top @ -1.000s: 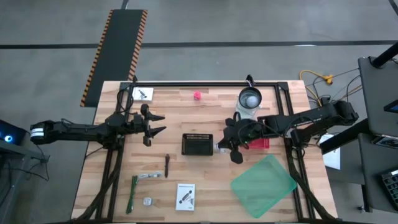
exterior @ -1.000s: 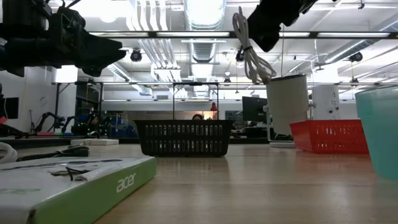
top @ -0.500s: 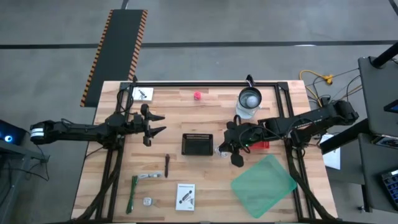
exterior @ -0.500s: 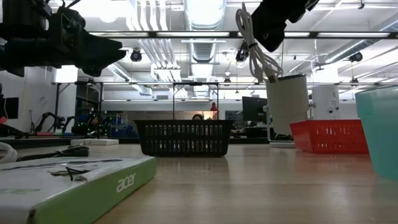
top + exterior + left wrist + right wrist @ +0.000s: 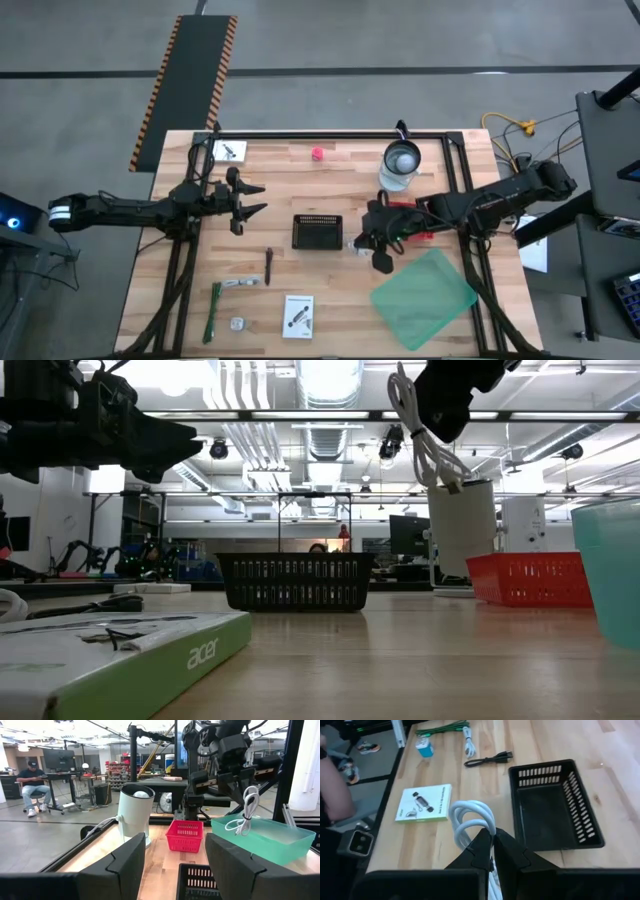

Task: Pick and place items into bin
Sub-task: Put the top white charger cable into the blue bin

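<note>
Here the right fingers [image 5: 493,851] pinch a looped, smooth white cable [image 5: 472,820] beside the slotted black bin [image 5: 552,807]; left fingers [image 5: 172,865] gape empty.

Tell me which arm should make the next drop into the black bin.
Right. Its tool is shut on the coiled white cable, raised just beside the black bin. The left tool hovers open and empty, farther away.

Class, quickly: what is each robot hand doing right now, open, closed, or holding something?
Left hand: open, holding nothing, above the table.
Right hand: closed on the coiled white cable, beside the black mesh bin.
</note>
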`<act>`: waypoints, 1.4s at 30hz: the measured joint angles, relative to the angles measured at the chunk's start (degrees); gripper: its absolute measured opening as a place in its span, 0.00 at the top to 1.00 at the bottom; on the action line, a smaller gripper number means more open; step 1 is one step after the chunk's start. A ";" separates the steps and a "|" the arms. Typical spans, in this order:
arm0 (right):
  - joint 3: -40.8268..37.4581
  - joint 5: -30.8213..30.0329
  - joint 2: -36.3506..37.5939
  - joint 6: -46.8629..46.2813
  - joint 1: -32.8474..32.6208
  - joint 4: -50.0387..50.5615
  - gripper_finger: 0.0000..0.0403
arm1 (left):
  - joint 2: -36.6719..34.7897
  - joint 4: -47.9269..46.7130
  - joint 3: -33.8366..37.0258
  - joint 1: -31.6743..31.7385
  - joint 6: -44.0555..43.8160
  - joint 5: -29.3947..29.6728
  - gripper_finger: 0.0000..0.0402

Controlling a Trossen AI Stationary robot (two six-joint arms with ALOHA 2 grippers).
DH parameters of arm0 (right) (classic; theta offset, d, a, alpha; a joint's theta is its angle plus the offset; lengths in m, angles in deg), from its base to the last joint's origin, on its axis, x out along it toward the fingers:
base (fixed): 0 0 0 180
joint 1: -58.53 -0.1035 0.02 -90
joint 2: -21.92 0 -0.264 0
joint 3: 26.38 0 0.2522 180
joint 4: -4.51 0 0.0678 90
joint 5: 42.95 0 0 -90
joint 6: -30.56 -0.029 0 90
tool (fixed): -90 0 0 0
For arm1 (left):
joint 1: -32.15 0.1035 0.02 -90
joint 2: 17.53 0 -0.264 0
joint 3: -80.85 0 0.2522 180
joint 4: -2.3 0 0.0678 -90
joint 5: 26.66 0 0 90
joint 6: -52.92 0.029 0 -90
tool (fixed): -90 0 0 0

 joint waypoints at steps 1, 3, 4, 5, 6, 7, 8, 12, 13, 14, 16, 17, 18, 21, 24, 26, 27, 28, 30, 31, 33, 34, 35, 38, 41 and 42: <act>0.00 -1.25 0.00 0.01 -0.59 0.00 0.98 | 0.00 0.00 0.00 0.01 0.00 0.02 0.52; 0.00 -2.69 0.00 0.04 -1.61 0.00 0.98 | 0.00 0.00 0.00 0.00 -0.02 0.01 0.52; 0.00 -2.72 0.00 0.04 -2.10 -0.01 0.98 | 0.00 0.00 0.00 0.00 -0.01 0.00 0.52; 0.00 -2.94 0.00 0.00 -2.72 0.00 0.98 | 0.00 0.00 0.00 0.01 -0.01 0.00 0.52; 0.00 -3.66 0.00 0.02 -3.39 0.00 0.98 | 0.00 0.00 0.00 0.00 -0.02 0.01 0.52; 0.00 -4.34 0.00 0.02 -4.02 0.00 0.98 | 0.00 0.00 0.00 0.02 0.00 0.02 0.52; 0.00 -5.07 0.00 0.01 -4.65 -0.01 0.98 | 0.00 0.00 0.00 0.01 -0.01 0.00 0.52; 0.00 -7.18 0.00 -0.27 -7.04 -0.01 0.98 | 0.00 0.00 0.00 0.01 -0.02 0.00 0.52; 0.00 -7.37 0.00 -0.32 -7.64 -0.02 0.98 | 0.00 0.00 0.00 0.00 -0.01 0.01 0.52; 0.00 -7.84 0.00 -0.37 -8.20 -0.01 0.98 | 0.00 0.00 0.00 0.00 -0.01 0.01 0.52; 0.00 -9.02 0.00 -0.39 -9.30 -0.01 0.98 | 0.00 0.00 0.00 0.00 0.00 0.01 0.52; 0.00 -9.92 0.00 -0.41 -9.84 -0.02 0.98 | 0.00 0.00 0.00 0.00 0.00 0.00 0.52; 0.00 -11.13 0.00 -0.55 -10.42 -0.02 0.98 | 0.00 0.00 0.00 0.01 -0.01 0.00 0.52; 0.00 -14.80 0.04 -1.75 -12.30 0.21 0.98 | 0.00 0.00 0.00 0.00 -0.02 0.02 0.52; 0.00 -17.09 0.18 -1.95 -14.19 0.87 0.98 | 0.00 0.00 -0.02 0.01 -0.01 0.01 0.52; 0.00 -18.59 0.28 -2.28 -15.50 0.89 0.98 | -0.01 0.00 -0.02 0.00 0.00 0.00 0.52; 0.00 -18.87 0.32 -2.36 -15.94 0.83 0.98 | 0.00 0.00 -0.02 0.02 -0.02 0.00 0.52; 0.00 -18.94 0.35 -2.46 -16.42 0.85 0.98 | 0.00 -0.02 -0.02 0.02 -0.02 0.02 0.52; 0.00 -18.99 0.35 -3.20 -17.38 0.87 0.98 | 0.00 -0.02 -0.02 0.00 -0.02 0.00 0.52; 0.00 -18.99 0.35 -3.60 -17.85 0.86 0.98 | 0.00 -0.02 -0.02 0.01 -0.01 0.00 0.52; 0.00 -18.99 0.37 -4.19 -18.72 0.91 0.98 | -0.01 -0.02 -0.02 0.00 0.00 0.00 0.52; 0.00 -18.97 0.37 -4.50 -19.12 1.10 0.98 | 0.00 -0.02 -0.02 0.01 -0.02 0.00 0.52; 0.00 -18.97 0.37 -4.62 -19.53 1.47 0.98 | 0.00 -0.02 -0.02 0.01 -0.02 0.01 0.52; 0.00 -18.97 0.37 -4.90 -20.71 3.01 0.98 | 0.00 -0.02 -0.02 0.00 -0.01 0.00 0.52; 0.00 -19.98 0.37 -5.57 -21.55 4.69 0.98 | 0.00 -0.02 -0.02 0.00 0.00 0.02 0.52; 0.00 -20.47 0.37 -6.19 -21.79 5.08 0.98 | 0.00 -0.02 -0.02 0.00 -0.02 0.00 0.52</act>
